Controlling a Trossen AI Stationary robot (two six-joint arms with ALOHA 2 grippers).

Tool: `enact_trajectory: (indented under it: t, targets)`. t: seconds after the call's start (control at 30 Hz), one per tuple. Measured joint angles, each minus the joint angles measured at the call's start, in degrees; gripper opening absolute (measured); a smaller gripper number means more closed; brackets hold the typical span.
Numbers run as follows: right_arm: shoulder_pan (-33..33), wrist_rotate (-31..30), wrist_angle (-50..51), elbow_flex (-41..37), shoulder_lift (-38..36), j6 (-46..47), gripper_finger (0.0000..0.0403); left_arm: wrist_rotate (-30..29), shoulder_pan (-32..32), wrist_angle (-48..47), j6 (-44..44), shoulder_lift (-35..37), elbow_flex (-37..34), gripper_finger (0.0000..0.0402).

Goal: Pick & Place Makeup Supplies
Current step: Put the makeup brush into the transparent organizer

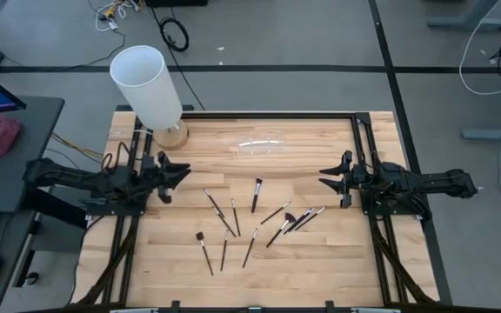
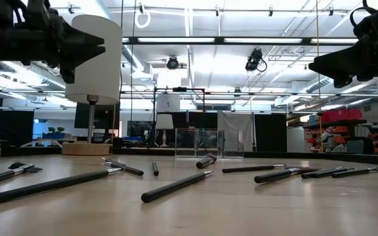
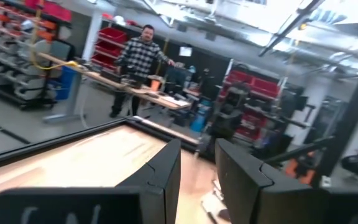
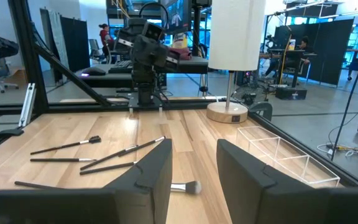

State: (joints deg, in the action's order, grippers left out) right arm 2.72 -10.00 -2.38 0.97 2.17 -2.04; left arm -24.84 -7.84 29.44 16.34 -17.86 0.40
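No text, label, brand or number can be read in any view. Blurred pale marks show on the left wrist's dark housing, but they cannot be made out.

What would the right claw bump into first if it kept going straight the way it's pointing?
Probably nothing on the table: the right gripper hangs above the makeup brushes, pointing level across. The first thing in line looks like the left gripper facing it, though depth is unclear.
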Motion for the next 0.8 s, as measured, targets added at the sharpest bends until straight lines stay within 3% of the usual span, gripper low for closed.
enact_trajectory:
  t: [0.3,0.47,0.63,0.8]
  targets:
    - [0.01,-0.01,-0.02,0.0,-0.01,-0.01,0.013,5.04,0.0,6.36,1.65,-6.14,0.0,0.0103]
    - [0.01,-0.02,-0.01,0.02,-0.02,-0.01,0.013,3.68,-0.02,7.27,1.93,-9.43,0.0,0.0103]
    - [-0.01,0.0,0.01,0.01,0.01,0.01,0.013,2.68,0.0,7.53,-0.75,-9.89,0.0,0.0103]
    - [0.01,-0.02,0.01,0.02,-0.02,-0.01,0.013,7.79,0.0,7.5,-6.16,-9.89,0.0,0.0103]
